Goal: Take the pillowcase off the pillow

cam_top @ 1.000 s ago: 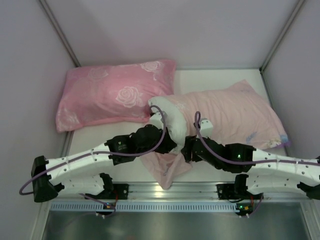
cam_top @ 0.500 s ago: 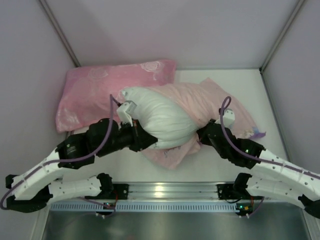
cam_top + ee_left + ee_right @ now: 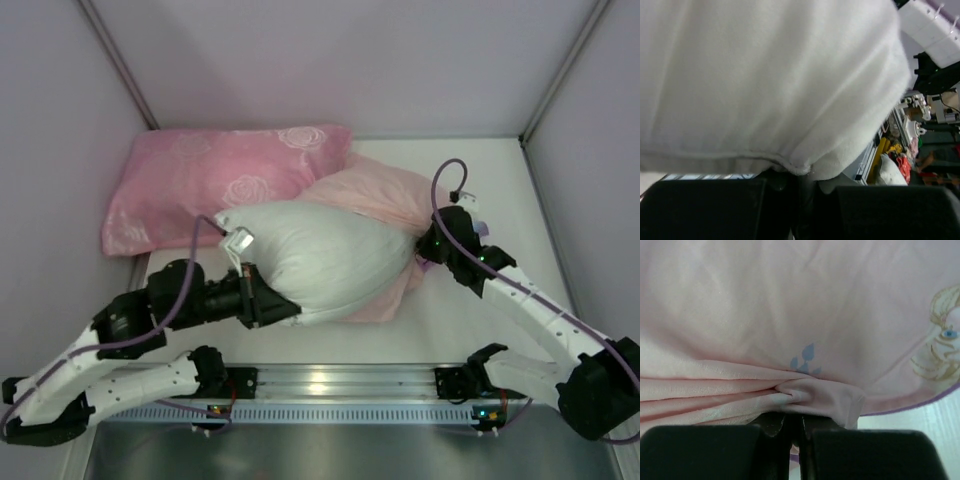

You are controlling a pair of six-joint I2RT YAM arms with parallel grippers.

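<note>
While the white pillow (image 3: pixel 330 265) is held plump over the middle of the tabletop (image 3: pixel 490 310), its left end lifted high, both arms are on the fabric, one at each end. Left hand (image 3: pixel 278 306) first: it's clamped on the pillow's near left corner, and the left wrist view confirms it, with the stitched seam of the pillow (image 3: pixel 765 75) pinched right down between the dark fingers of the left hand (image 3: pixel 801 197), closed tight on the cloth. Over on the other side, the right hand (image 3: pixel 428 250) sits at the pillow's right end, and it has the pillowcase (image 3: pixel 375 195). Look at the right wrist view: a bunched fold of the pillowcase (image 3: pixel 765 305), pale pink side out, is squeezed between the fingers of the right hand (image 3: pixel 796 432), which are together on that fold. A small blue droplet print (image 3: pixel 802 362) shows just above the pinch, the blonde cartoon girl (image 3: pixel 945 337) peeks in at the right edge, and a thin purple border (image 3: pixel 920 404) runs below her. From above, most of the pillow is bare white and out in the open, with the pale pink case heaped behind it and a strip of it showing under its near right side. Whether the pillow's right tip sits inside the case, I can't tell. The rose-patterned pink pillow (image 3: pixel 210 185) rests along the far left of the tabletop, its near right edge touching the white pillow's far corner and the case beside it.
</note>
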